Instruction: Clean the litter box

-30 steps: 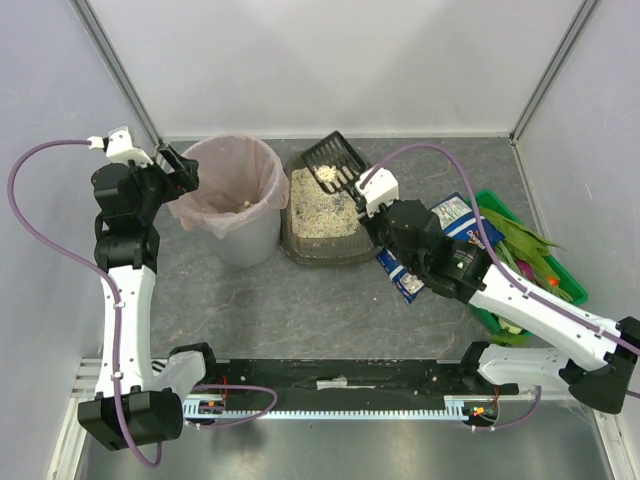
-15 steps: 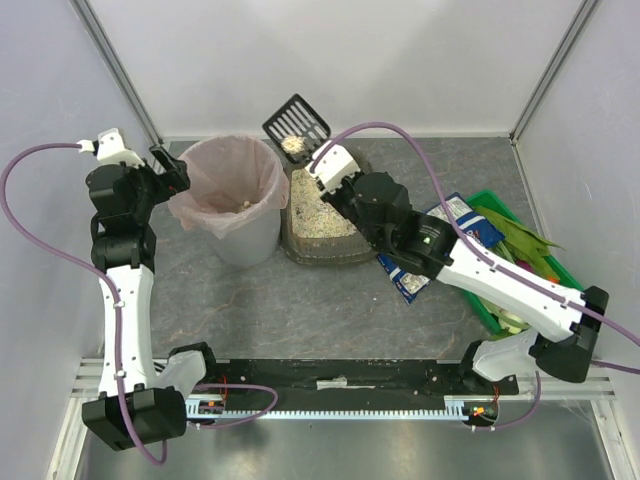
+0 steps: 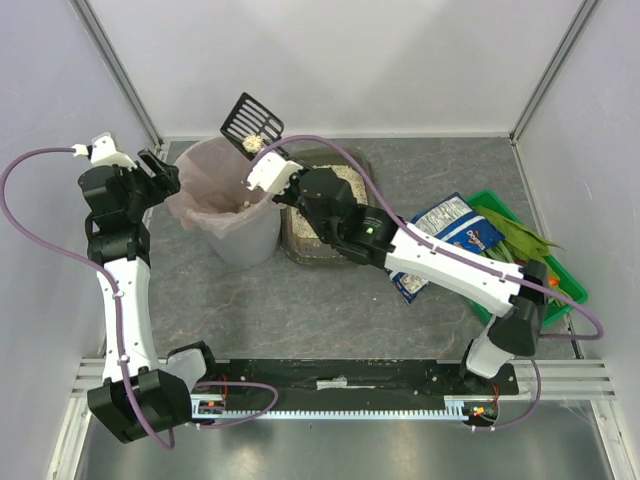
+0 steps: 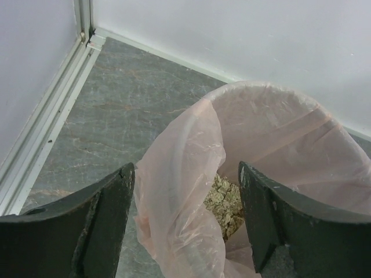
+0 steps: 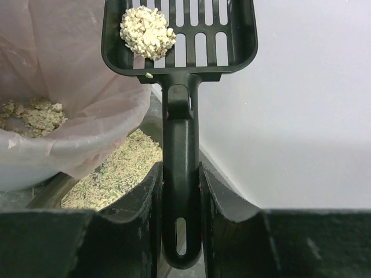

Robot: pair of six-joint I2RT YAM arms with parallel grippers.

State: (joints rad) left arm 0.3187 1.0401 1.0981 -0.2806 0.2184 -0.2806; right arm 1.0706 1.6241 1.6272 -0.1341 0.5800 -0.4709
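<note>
At the upper left of the top view my left gripper (image 3: 160,172) is released. Its two fingers stand wide apart and the rim fold of a pink liner lies between them; if they touch it, I cannot tell. Just right of it stands one round translucent plastic bin with pink liner (image 3: 232,205), and one pale crumbly clump (image 4: 223,200) lies at its bottom. Above the far rim of the bin hangs one black slotted plastic scoop (image 3: 251,120), with one pale lump of granules (image 5: 148,32) on its blade. My right gripper (image 5: 181,197) is clenched on the handle of the scoop, one finger at each side. Just right of the bin, at the upper middle of the frame, is the one litter box, a shallow dark grey-brown plastic tray (image 3: 308,256) with beige granules. My right arm crosses over it and hides most of it. Further right lie one blue and white snack bag (image 3: 452,222) and one green plastic crate (image 3: 572,285) with green leaves inside.
</note>
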